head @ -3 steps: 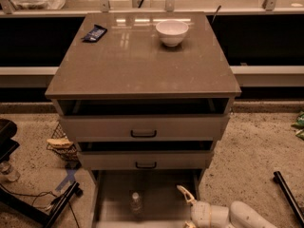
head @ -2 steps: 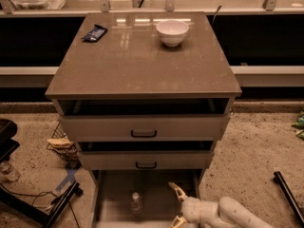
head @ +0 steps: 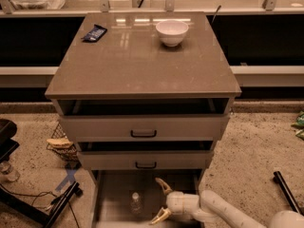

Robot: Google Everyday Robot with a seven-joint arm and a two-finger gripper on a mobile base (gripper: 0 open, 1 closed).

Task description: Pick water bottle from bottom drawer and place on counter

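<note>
Early days tbh. Water bottle [head: 136, 202] upright on floor of open bottom drawer [head: 113, 193], not grabbed yet. End effector [head: 161, 201] down in drawer just right of it, fingers spread apart, holding nothing. Left to do: grasp, lift, set on worktop [head: 137, 65] by white bowl [head: 172, 32].

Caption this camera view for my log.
Open two-finger gripper inside the pale grey bottom drawer, beside the small clear plastic water bottle.
</note>
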